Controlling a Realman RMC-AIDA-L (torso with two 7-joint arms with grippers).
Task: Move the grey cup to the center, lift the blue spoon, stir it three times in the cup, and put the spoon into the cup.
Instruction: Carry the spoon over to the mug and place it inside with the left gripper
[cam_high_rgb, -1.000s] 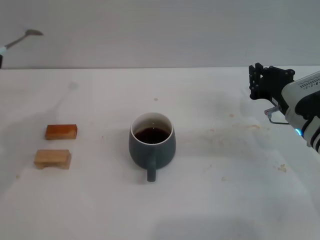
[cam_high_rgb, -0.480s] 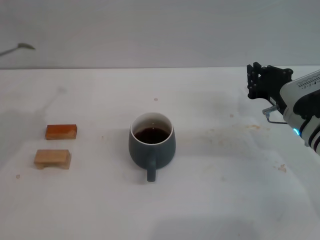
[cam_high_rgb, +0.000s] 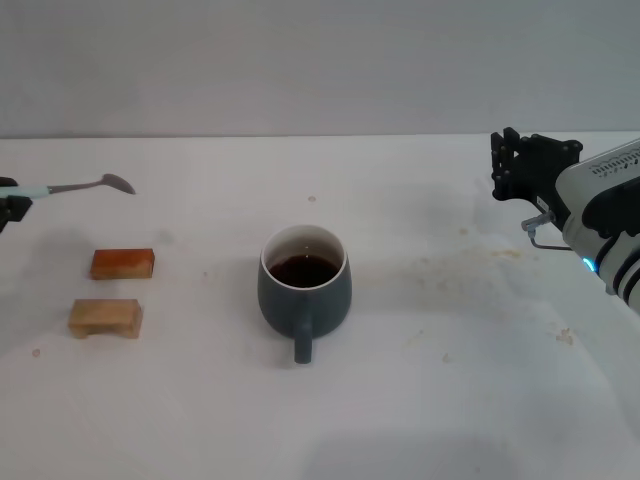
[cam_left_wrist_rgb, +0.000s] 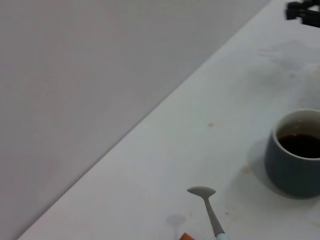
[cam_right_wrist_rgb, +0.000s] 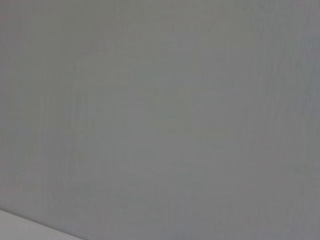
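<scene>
The grey cup (cam_high_rgb: 304, 288) stands at the table's middle with dark liquid inside and its handle toward me; the left wrist view shows the cup (cam_left_wrist_rgb: 295, 155) too. The blue spoon (cam_high_rgb: 75, 187) hangs level in the air at the far left, bowl pointing toward the cup, above the table behind the blocks. The spoon (cam_left_wrist_rgb: 209, 210) also shows in the left wrist view. My left gripper (cam_high_rgb: 6, 204) sits at the picture's left edge, shut on the spoon's handle and mostly out of frame. My right gripper (cam_high_rgb: 507, 165) is raised at the far right, shut, holding nothing.
An orange-brown block (cam_high_rgb: 122, 263) and a tan wooden block (cam_high_rgb: 105, 318) lie left of the cup, below the spoon. A grey wall runs behind the table. Faint stains mark the surface right of the cup. The right wrist view shows wall and a corner of the table.
The spoon has come down from high at the left edge and moved rightward, now level above the table. The right gripper drifted slightly left. The cup stayed put.
</scene>
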